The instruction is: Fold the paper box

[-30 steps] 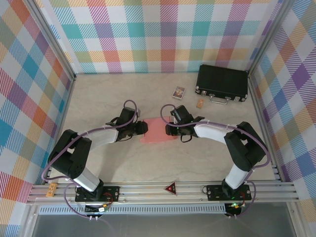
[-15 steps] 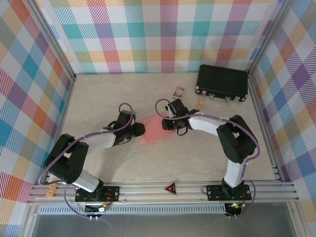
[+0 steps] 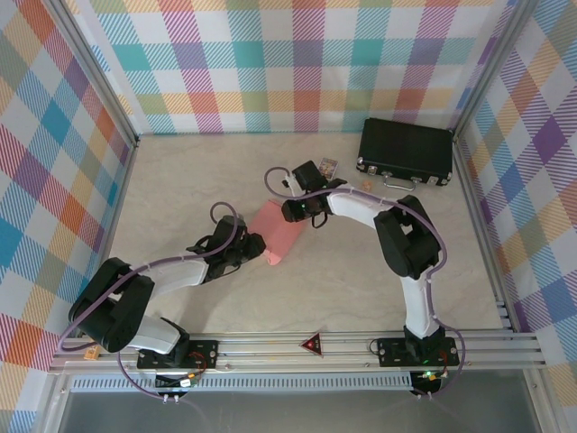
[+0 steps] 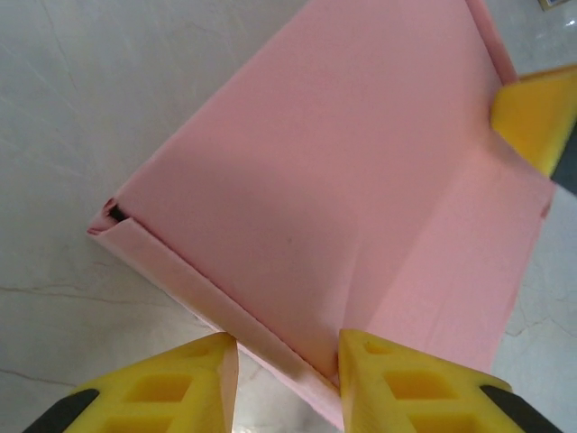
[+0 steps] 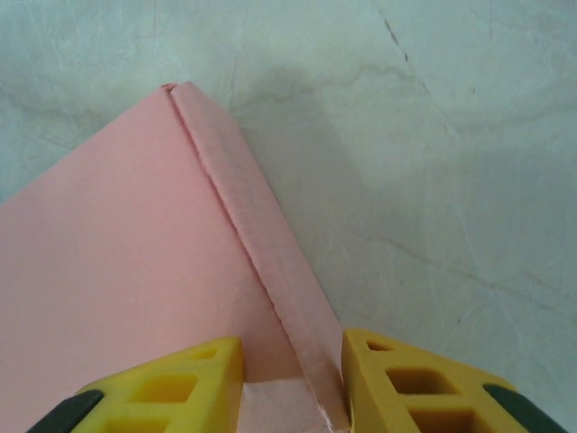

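Observation:
The paper box [image 3: 279, 233] is a salmon-pink folded carton lying slantwise mid-table between my two grippers. My left gripper [image 3: 252, 248] is at its near left end. In the left wrist view its yellow fingers [image 4: 176, 388] are part open around a lower corner of the paper box [image 4: 343, 171], with the left gripper [image 4: 284, 361] straddling the folded edge. My right gripper [image 3: 295, 212] holds the far end. In the right wrist view the right gripper [image 5: 293, 370] is shut on the box's narrow side wall [image 5: 261, 225], and its two finger tips show on either side of the box's folded edge.
A black hard case [image 3: 406, 152] with a handle lies at the back right. A small printed card packet [image 3: 326, 168] and a tiny tan piece [image 3: 365, 188] sit just behind the right gripper. Plaid walls close in the left, back and right sides.
The box has swung from lying crosswise to a slant. The right gripper moved farther back and left with its end; the left gripper drew nearer with the other end.

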